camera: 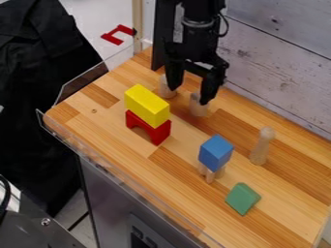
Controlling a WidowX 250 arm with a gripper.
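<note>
1. Gripper [189,94] hangs toward the table's wall-side edge, fingers spread apart with nothing seen clamped between them. One fingertip is close to a pale wooden peg [166,88], the other close to a second peg [199,105]; whether either touches cannot be told. A small sideways slip or a low descent could tip a peg, since each looks narrow.

2. Yellow block [147,105] sits on top of the red arch [148,127], between the gripper and the table's front edge. It looks merely stacked, so a finger brushing it could slide it off or topple both pieces toward that edge.

3. Blue block [216,152] is perched on short wooden supports [210,175], nearer the table's right end. The base looks slim beneath a broad load; a nudge, or a push from above that lands off-centre, could make it fold over.

4. Another peg [260,146] stands upright between the blue block and the wall-side edge. Its tall, slender shape makes it easy to knock down, and it could roll once fallen.

5. Green block [243,198] lies beyond the blue one, toward the table's right end. Its slanted sides could make fingers slip if they closed at a poor angle.
</note>
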